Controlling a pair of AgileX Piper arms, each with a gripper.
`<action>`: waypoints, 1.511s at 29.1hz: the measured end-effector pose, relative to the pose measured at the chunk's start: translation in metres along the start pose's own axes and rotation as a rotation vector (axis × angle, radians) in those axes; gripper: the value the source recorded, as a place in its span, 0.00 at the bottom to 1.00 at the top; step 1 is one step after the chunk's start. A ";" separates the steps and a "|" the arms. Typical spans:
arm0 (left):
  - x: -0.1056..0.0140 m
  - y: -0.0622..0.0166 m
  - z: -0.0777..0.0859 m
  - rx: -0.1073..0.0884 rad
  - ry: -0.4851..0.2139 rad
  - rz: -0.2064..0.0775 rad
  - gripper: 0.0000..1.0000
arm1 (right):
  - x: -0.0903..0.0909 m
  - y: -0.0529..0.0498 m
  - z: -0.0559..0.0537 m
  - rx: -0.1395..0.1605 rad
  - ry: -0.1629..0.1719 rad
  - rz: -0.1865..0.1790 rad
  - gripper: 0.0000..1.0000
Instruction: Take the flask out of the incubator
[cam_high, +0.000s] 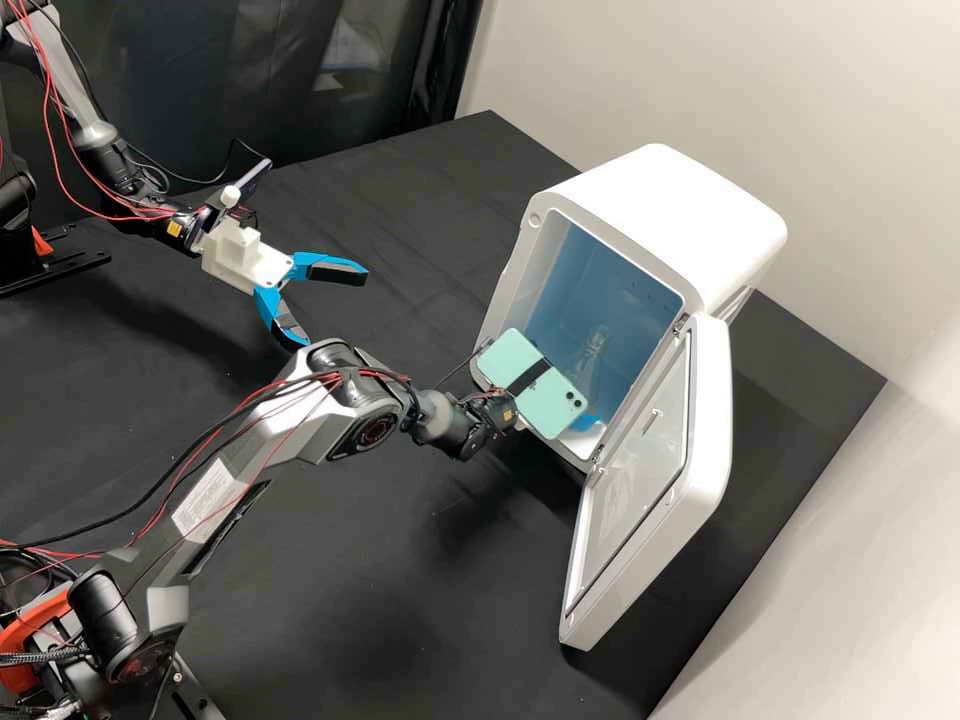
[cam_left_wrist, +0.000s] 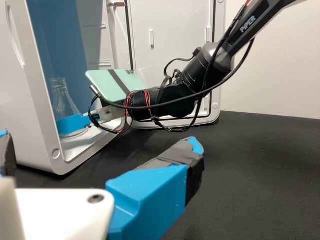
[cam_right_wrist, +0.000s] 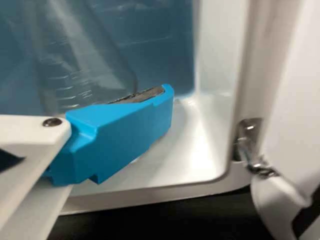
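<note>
The white incubator (cam_high: 680, 210) stands at the bench's right with its door (cam_high: 650, 480) swung open. Inside, a clear conical flask (cam_left_wrist: 61, 102) stands upright on the chamber floor against the blue back wall. My right gripper (cam_left_wrist: 75, 122) is inside the chamber, low at the flask's base; up close the flask (cam_right_wrist: 70, 55) sits just ahead of the right gripper (cam_right_wrist: 80, 105). A mint-green phone (cam_high: 530, 385) on that wrist hides it from above. My left gripper (cam_high: 330, 305) hovers open and empty over the bench, well left of the incubator.
The open door stands upright, swung out on its side hinge (cam_right_wrist: 250, 150), close beside the right arm's wrist. Red cables run along the right arm (cam_high: 300, 410). Bare black bench (cam_high: 400, 560) lies in front of the incubator; the bench edge (cam_high: 800, 480) lies just right of it.
</note>
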 end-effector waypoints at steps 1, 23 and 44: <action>0.000 0.0000 0.000 0.000 0.000 0.000 1.00 | 0.001 0.001 0.002 0.004 -0.002 0.002 1.00; 0.000 -0.0002 0.003 0.001 -0.010 -0.001 1.00 | 0.016 0.015 0.005 0.037 0.007 0.022 1.00; 0.000 0.0012 0.003 0.002 -0.010 0.004 1.00 | 0.012 0.023 -0.008 0.043 0.019 0.024 1.00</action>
